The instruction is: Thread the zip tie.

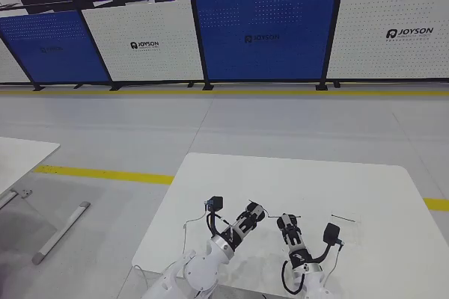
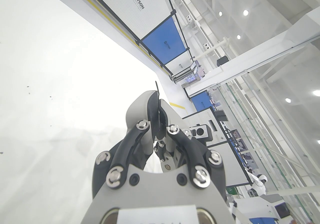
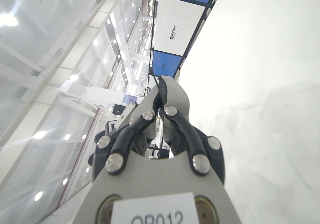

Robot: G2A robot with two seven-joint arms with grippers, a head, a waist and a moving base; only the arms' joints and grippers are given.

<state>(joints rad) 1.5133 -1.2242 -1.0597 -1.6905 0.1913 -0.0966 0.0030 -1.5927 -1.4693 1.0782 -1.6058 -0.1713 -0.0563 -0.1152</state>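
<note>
Zip tie (image 2: 157, 91) pinched by left tool (image 2: 157, 103), right tool (image 3: 160, 86); second tie (image 1: 343, 218) on table (image 1: 322, 179).

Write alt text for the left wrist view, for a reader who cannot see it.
The left gripper has its jaws shut on a thin black zip tie, one end sticking out past them. Beyond it lies the white table, with white and blue panels behind.
</note>
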